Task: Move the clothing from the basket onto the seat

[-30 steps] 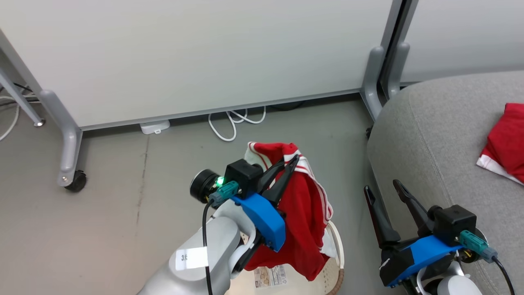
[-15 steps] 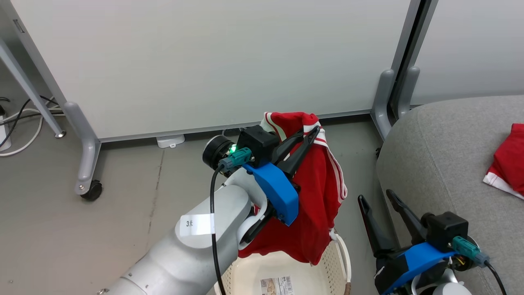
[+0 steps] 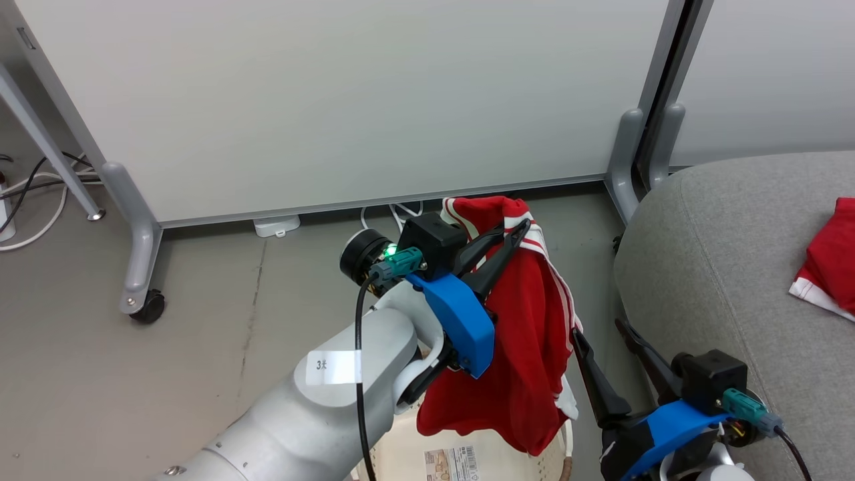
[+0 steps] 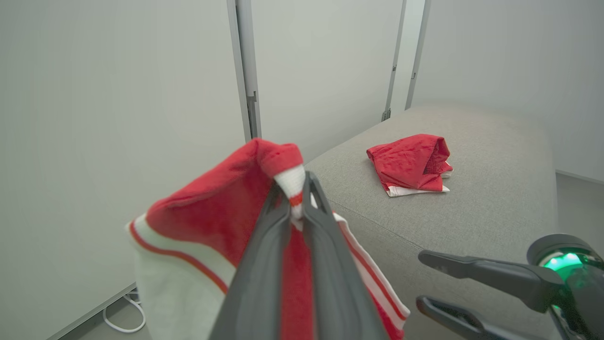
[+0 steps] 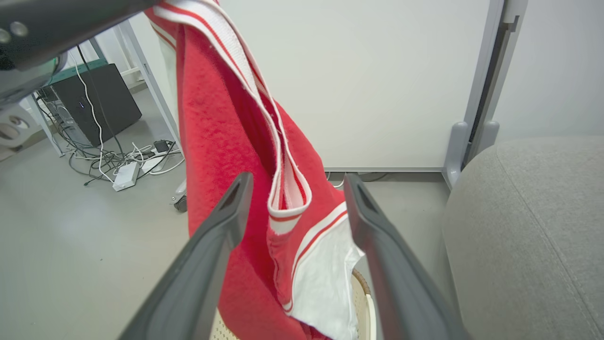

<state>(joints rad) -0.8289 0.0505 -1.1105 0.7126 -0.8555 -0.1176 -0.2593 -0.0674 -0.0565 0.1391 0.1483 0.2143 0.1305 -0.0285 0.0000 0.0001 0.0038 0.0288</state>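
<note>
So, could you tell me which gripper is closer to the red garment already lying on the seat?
Right. The open right gripper sits beside the seat's edge, left of the resting garment; the left gripper is farther left, shut on the hanging garment.

You can read a "3" on the white sticker (image 3: 332, 366) on the left forearm (image 3: 300, 421); print on the basket's (image 3: 401, 451) barcode label (image 3: 451, 464) is too small to make out.
</note>
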